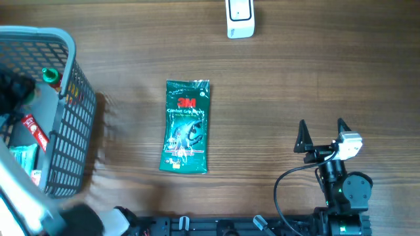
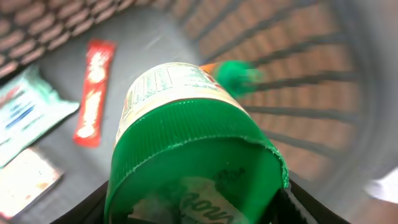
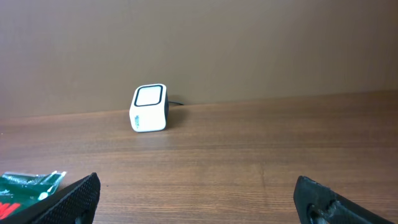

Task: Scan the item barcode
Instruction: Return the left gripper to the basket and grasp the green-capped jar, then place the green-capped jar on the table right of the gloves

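- The bench (image 1: 275,85) is a brown wood-grain surface with the grain running left to right. It fills the overhead view, and none of its edges shows there.
- A plain brown wall (image 3: 249,43) rises behind the bench's far edge in the right wrist view.
- A grey mesh basket (image 1: 72,131) stands at the far left, cut by the frame. Its right wall is well apart from everything else on the bench.
- Bare wood lies between the basket and the middle, and a wider bare stretch spans the right half.
- A green 3M glove pack (image 1: 188,128) lies flat mid-bench, long side running near to far.
- The right gripper (image 1: 321,124) sits low on the right with its jaws spread wide, holding nothing, and faces bare wood.
- The left gripper (image 2: 196,211) is raised over the basket, clasped around the green lid of a jar (image 2: 186,124), which tilts above the basket floor.
- The white barcode scanner (image 1: 240,18) stands at the far edge, right of centre, apart from the pack.
- On the basket floor lie a red sachet (image 2: 94,90) and pale packets (image 2: 28,115); a green-capped bottle (image 2: 239,73) is blurred behind the jar.
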`<state>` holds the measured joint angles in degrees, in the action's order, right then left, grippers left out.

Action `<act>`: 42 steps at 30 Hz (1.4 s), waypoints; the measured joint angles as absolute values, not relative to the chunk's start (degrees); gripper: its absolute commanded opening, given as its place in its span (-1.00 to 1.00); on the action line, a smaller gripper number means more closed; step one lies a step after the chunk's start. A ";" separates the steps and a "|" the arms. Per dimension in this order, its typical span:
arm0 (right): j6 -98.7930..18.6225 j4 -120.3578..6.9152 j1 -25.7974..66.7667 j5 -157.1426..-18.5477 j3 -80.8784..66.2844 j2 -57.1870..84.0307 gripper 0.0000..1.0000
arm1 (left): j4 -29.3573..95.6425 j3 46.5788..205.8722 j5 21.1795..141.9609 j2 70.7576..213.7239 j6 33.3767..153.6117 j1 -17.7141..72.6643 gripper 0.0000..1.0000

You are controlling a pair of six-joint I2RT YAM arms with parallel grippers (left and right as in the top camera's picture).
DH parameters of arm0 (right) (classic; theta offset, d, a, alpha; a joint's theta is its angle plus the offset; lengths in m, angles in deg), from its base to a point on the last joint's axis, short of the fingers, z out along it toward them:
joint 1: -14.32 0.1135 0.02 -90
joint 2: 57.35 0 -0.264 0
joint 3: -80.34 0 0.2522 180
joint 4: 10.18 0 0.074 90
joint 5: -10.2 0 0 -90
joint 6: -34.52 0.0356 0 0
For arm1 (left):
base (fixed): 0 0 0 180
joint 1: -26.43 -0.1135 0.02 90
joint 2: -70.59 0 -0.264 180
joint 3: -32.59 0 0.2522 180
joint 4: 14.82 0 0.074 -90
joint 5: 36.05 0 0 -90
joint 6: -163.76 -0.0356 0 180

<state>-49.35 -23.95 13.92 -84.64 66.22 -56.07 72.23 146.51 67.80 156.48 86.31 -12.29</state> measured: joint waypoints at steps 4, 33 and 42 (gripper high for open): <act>-49.35 -23.95 13.92 -84.64 66.22 -56.07 1.00 | 71.97 146.95 73.37 146.01 87.98 -5.21 -0.04; -49.35 -23.95 13.92 -84.64 66.22 -56.07 1.00 | 63.58 146.92 63.14 190.51 106.18 61.34 0.03; -49.35 -23.95 13.92 -84.62 66.22 -56.07 0.99 | 65.06 147.12 62.97 192.17 108.30 63.99 1.00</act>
